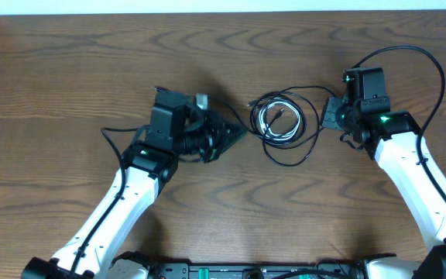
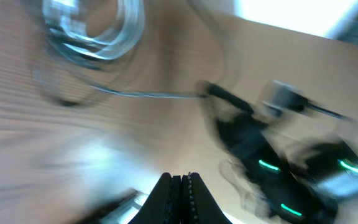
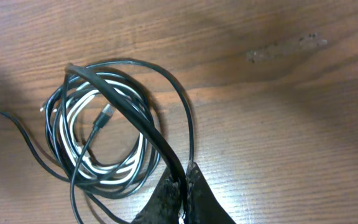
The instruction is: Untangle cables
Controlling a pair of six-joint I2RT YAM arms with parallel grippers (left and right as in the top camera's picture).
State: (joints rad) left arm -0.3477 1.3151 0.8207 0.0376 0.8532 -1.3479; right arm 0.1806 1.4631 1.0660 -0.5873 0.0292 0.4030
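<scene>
The overhead camera looked straight down on the table (image 1: 68,77), taking in the whole scene from afar. The right wrist camera hung close above the cables (image 3: 104,116), facing down. The left wrist camera, blurred, looked low across the wood toward the same cables and the right arm (image 2: 260,149).

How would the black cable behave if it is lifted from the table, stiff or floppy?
Probably floppy: the black cable lies in loose, uneven loops. It looks thin, so it is likely light. Lifting may drag the white cable along, since their coils overlap.
</scene>
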